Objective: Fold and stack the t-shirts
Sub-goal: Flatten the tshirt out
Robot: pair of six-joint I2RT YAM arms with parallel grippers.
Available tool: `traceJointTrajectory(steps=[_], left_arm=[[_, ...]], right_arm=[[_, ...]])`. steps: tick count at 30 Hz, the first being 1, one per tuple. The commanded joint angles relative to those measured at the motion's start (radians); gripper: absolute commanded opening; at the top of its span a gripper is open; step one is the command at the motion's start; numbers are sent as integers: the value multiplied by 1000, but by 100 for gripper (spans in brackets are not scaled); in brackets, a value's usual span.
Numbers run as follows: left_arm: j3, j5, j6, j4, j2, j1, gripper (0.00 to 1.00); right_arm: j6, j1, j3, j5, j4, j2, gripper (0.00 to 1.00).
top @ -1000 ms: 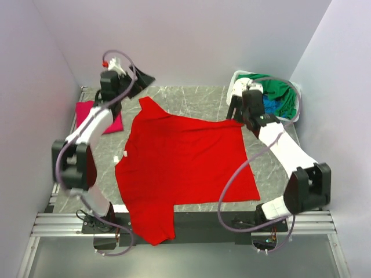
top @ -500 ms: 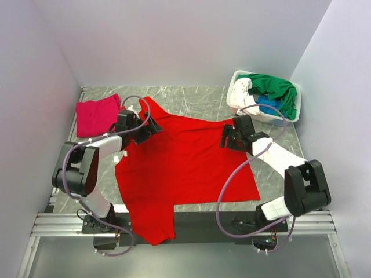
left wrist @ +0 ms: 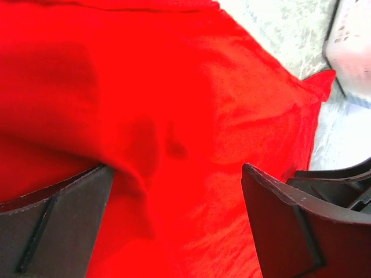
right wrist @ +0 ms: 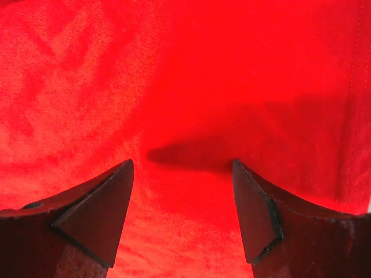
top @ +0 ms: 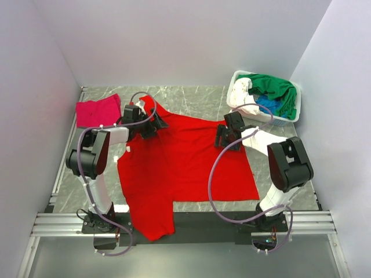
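You're looking at a lab test cell: plain pale walls [top: 191,40] box in the marble-patterned table [top: 197,98] on three sides, aluminium rails [top: 58,223] along its near edge.

no readable text, labels, brands or numbers anywhere in my views; nothing printed that i can make out.

Left gripper [top: 152,125] and right gripper [top: 221,139] hang over red t-shirt [top: 185,171].
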Motion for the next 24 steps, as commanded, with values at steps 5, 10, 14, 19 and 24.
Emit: traceJointTrajectory(steps=[5, 10, 14, 19, 24], left_arm=[[128, -2, 15, -40, 122, -5, 99], [216, -43, 12, -83, 165, -5, 99], [234, -37, 10, -94, 149, -7, 99], [167, -74, 29, -108, 29, -8, 99], [83, -154, 62, -152, -193, -8, 99]], right_arm=[[4, -27, 82, -29, -27, 87, 75], [3, -53, 129, -62, -47, 114, 75], [-4, -74, 143, -31, -73, 111, 75], [-17, -105, 107, -61, -58, 93, 75], [-19, -119, 80, -59, -63, 51, 74]])
